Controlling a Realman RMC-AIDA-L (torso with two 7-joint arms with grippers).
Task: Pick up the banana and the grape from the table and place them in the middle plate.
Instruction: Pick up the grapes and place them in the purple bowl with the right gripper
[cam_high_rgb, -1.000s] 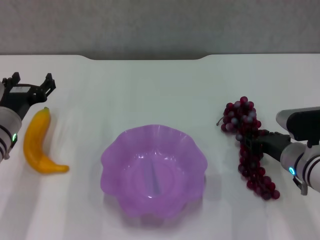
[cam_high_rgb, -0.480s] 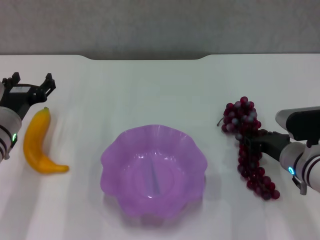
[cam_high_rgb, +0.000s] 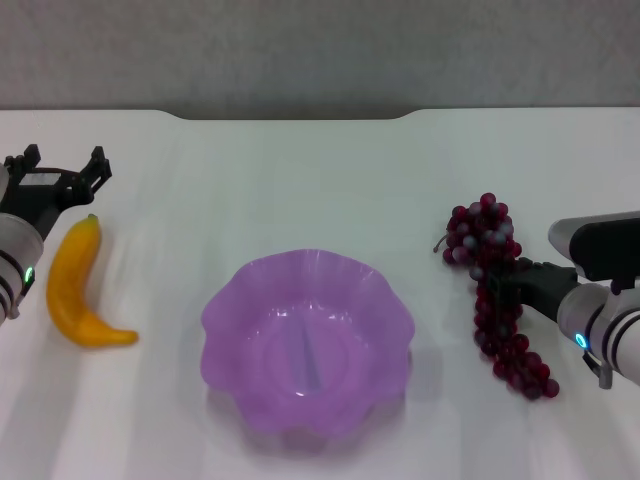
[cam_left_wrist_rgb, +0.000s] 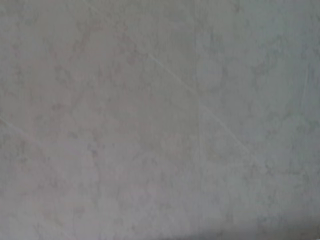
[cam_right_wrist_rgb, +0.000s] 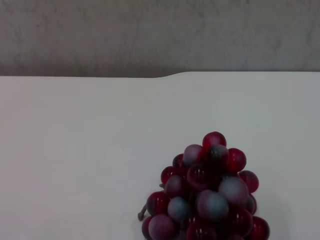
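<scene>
The banana (cam_high_rgb: 74, 286) lies on the white table (cam_high_rgb: 300, 190) at the left, its tip pointing to the back. My left gripper (cam_high_rgb: 62, 170) is open and hovers just behind the banana's tip, apart from it. The grape bunch (cam_high_rgb: 495, 270) lies on the table at the right and also shows in the right wrist view (cam_right_wrist_rgb: 207, 195). My right gripper (cam_high_rgb: 512, 284) is at the middle of the bunch, against its right side. The purple middle plate (cam_high_rgb: 230, 300) stands empty at the front centre. The left wrist view shows only a plain grey surface.
The table's dark notched back edge (cam_high_rgb: 300, 113) runs along the rear, also in the right wrist view (cam_right_wrist_rgb: 100, 75). Bare white tabletop lies between the plate and each fruit.
My right gripper has closed slightly on the grape bunch. The left arm, banana and plate have not moved.
</scene>
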